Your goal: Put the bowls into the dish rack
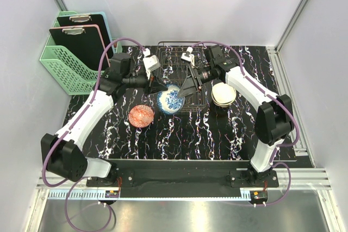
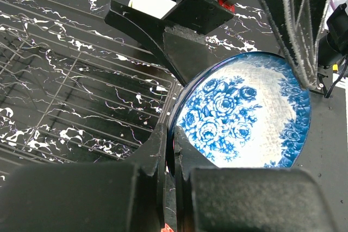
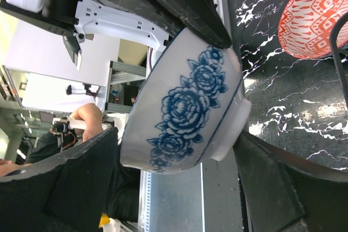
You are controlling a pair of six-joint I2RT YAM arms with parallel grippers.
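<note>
The blue-and-white bowl [image 1: 171,100] sits near the centre of the overhead frame, held in the air, mouth up, over the lower left corner of the dish rack [image 1: 174,58]. Both arms meet there. The left gripper [image 2: 173,139] is closed on the bowl's rim, one finger inside the flowered hollow and one outside, as its own wrist view shows. The right gripper [image 3: 176,137] has its jaws spread wide with the bowl between them, one finger in front of the mouth and the other by the foot. They bracket the bowl, but I cannot see them clamping it. This looks like a handover or a two-handed placing, with the bowl carried by the left arm alone and not yet dropped between the tines. No bowl is visibly seated in the parts of the rack that show, though the grippers cover some of it. The orange bowl [image 1: 141,116] lies on the marbled table [image 1: 179,134], lower left of the rack and apart from it. A stack of pale bowls [image 1: 223,94] stands just beside the rack's right edge, and I cannot count them. By that reading the loading has barely begun: the first bowl is in hand and the rest are untouched.
</note>
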